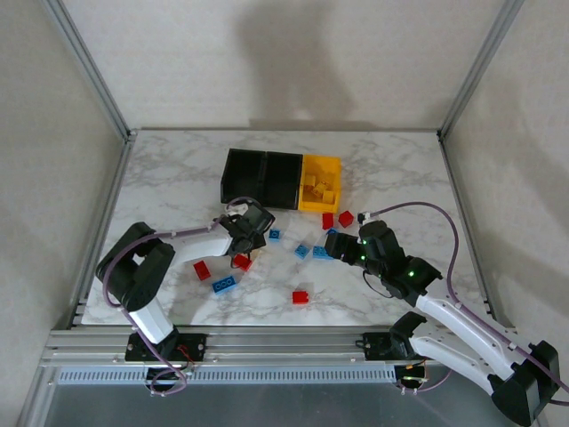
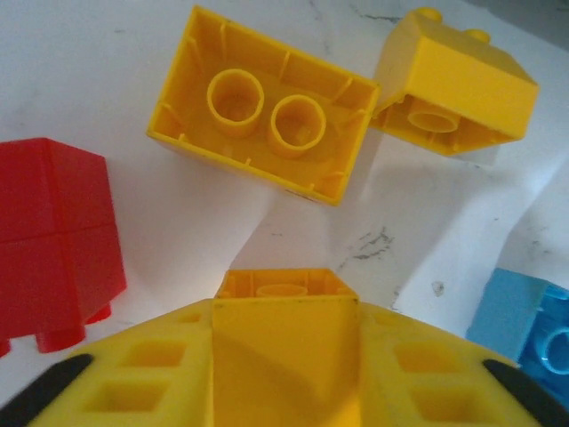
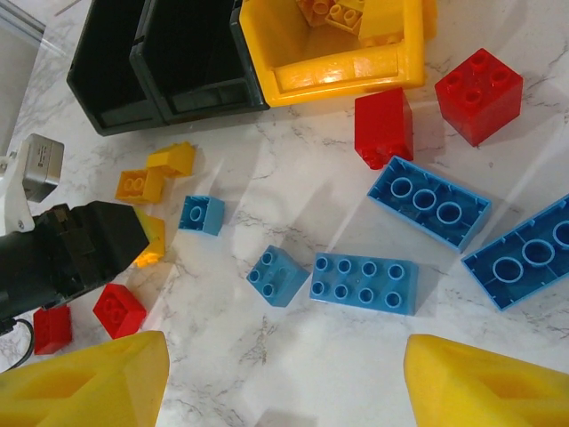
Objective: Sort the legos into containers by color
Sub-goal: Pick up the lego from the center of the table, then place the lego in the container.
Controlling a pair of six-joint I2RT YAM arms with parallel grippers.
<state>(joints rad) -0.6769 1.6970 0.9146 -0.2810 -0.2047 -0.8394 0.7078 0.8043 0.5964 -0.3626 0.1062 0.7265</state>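
My left gripper (image 2: pixel 284 313) is shut on a small yellow lego (image 2: pixel 283 286), its yellow fingers (image 2: pixel 133 374) pressed against both sides. Just beyond it lie two more yellow legos (image 2: pixel 262 116), (image 2: pixel 453 84), overturned on the marble. In the top view the left gripper (image 1: pixel 244 233) sits in front of the black containers (image 1: pixel 244 158). My right gripper (image 3: pixel 284 391) hangs open above bare marble, just short of a flat blue lego (image 3: pixel 364 283) and a small blue one (image 3: pixel 277 275). The yellow container (image 3: pixel 338 67) holds several yellow legos.
Red legos (image 3: pixel 384 124), (image 3: pixel 478 94) and long blue ones (image 3: pixel 428 202), (image 3: pixel 524 258) lie in front of the yellow container. More red legos (image 1: pixel 203 270), (image 1: pixel 300 296) and a blue one (image 1: pixel 224 285) lie nearer the arm bases. Metal frame posts stand at the table's corners.
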